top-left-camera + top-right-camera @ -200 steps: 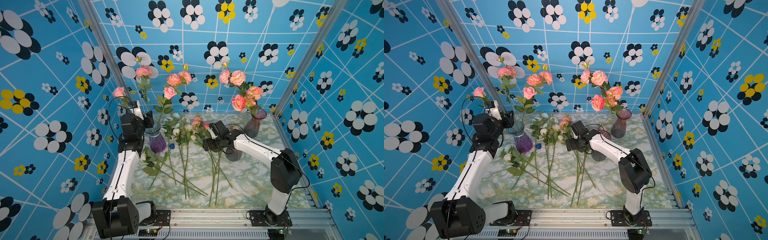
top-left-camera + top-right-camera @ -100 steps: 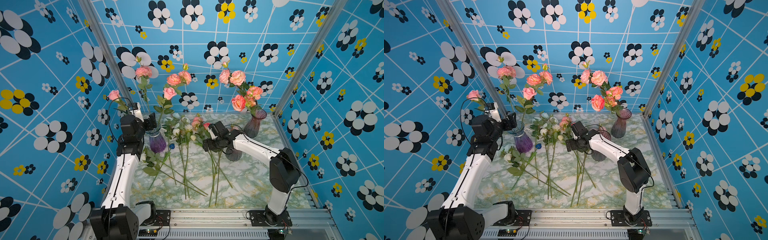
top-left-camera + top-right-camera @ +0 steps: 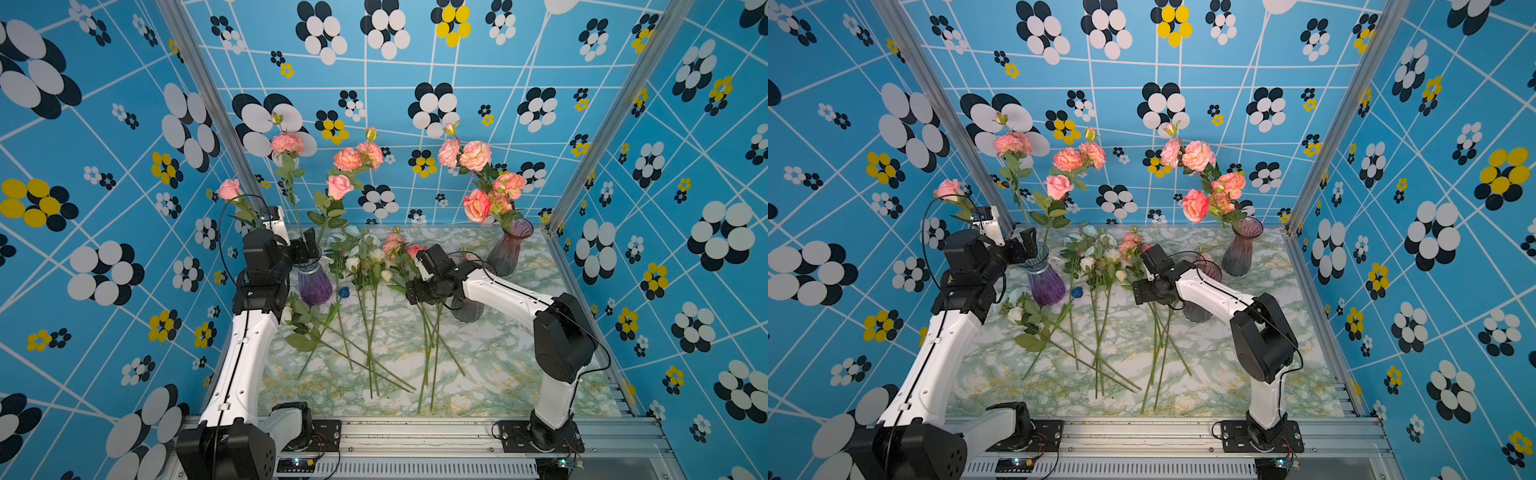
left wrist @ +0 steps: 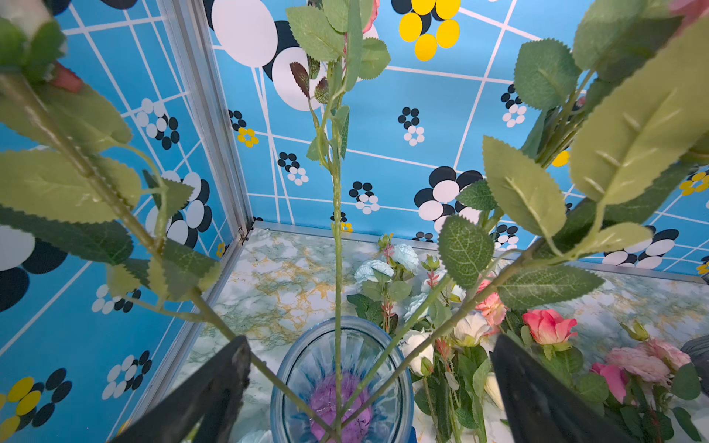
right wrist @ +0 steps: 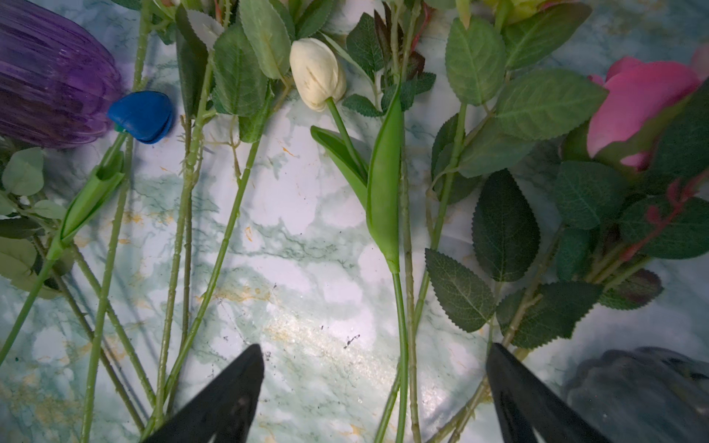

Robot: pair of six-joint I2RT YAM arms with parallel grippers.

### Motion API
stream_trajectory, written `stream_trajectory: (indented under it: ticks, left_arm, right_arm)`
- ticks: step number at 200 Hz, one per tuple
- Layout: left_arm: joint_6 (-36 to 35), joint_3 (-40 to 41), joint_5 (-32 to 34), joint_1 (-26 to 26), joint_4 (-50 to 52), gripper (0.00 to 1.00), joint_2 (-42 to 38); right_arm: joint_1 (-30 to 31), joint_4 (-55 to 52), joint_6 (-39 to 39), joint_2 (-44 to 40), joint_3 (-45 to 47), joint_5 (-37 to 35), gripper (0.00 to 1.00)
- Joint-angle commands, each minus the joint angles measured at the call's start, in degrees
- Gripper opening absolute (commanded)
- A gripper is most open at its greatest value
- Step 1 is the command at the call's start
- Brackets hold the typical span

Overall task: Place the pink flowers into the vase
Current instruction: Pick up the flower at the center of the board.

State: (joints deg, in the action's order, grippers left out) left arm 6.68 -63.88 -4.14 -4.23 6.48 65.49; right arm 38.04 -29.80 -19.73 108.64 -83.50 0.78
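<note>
Nearest, on the table (image 3: 519,374): loose stems lying flat, pink flowers (image 3: 395,243) among white flowers (image 3: 376,254). Just above these, right gripper (image 5: 374,368), fingers spread wide over the stems; grips nothing. Farther left, left gripper (image 4: 368,356) at the mouth of the purple vase (image 3: 314,282), fingers wide apart; holds nothing. Four pink stems upright in that vase. At the back, more pink blooms in a second vase (image 3: 509,247).

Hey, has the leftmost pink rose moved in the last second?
Yes. The rose has tipped slightly left, away from the corner post.
</note>
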Motion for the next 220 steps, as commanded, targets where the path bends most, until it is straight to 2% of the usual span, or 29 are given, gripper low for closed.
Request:
stream_trajectory:
  ticks: [1, 58, 82, 122, 150, 183, 220]
  left_arm:
    - [-1.1, -2.7, 3.4, 0.8, 3.1, 1.0, -2.5]
    - [-0.9, -4.0, 5.9, 2.3, 8.6, 1.0, -5.3]
    - [0.0, -4.0, 5.1, 5.6, 10.0, 1.0, -6.4]
    - [0.8, -3.8, 7.0, 15.4, 13.2, 1.0, -6.2]
    - [6.1, -2.8, 4.3, 17.6, 14.0, 0.99, -5.1]
    - [13.1, -1.8, -0.8, 18.3, 13.6, 0.99, -1.8]
    - [19.3, -2.7, -7.5, 20.2, 12.5, 1.0, 4.5]
  right_arm:
    - [-0.4, -1.3, -0.3, 2.2, -0.3, -0.2, 0.88]
    - [-0.4, -2.6, -0.1, 7.0, -1.2, -1.2, 0.67]
    - [-0.4, -3.5, 0.4, 9.0, -1.9, -1.7, 0.56]
    - [-0.4, -3.6, 0.3, 9.2, -2.1, -1.8, 0.26]
    - [-0.4, -4.1, 0.4, 8.0, -2.8, -1.3, 0.07]
    - [-0.4, -6.1, 1.2, 4.3, -4.1, -1.8, 0.02]
    - [-0.4, -6.4, 1.9, -0.6, -4.6, -0.8, 0.02]
